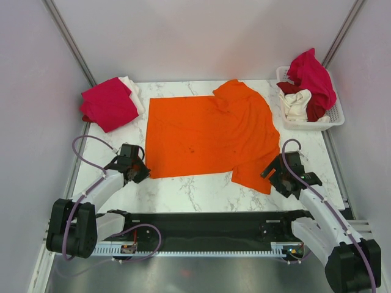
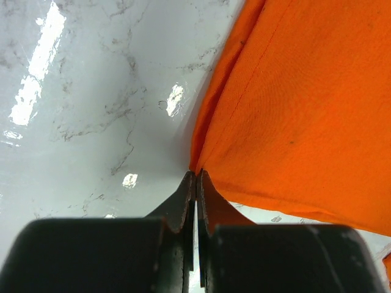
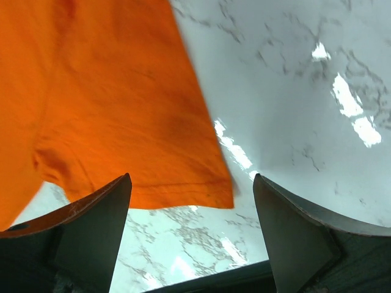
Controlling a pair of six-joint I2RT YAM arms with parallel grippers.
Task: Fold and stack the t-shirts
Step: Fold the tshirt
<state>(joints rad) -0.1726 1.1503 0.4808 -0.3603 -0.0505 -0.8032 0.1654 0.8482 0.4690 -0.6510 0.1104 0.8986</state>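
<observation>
- Near the table's left edge, the left fingers are together, pinching the orange t-shirt's near-left corner; the left wrist and top external views show this.
- Near right: the right fingers are apart and the hem is ungripped.
- Centre: the orange t-shirt lies spread, unfolded.
- Far-left corner: folded stack done, judging by its look. Far right: the basket shirts remain.

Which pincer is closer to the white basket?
Right. The right pincer is toward the arms from the basket; the left pincer is beyond the orange shirt, opposite side.

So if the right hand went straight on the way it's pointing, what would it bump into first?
Probably the orange t-shirt: its near edge lies on the table just ahead of the open right hand.
</observation>
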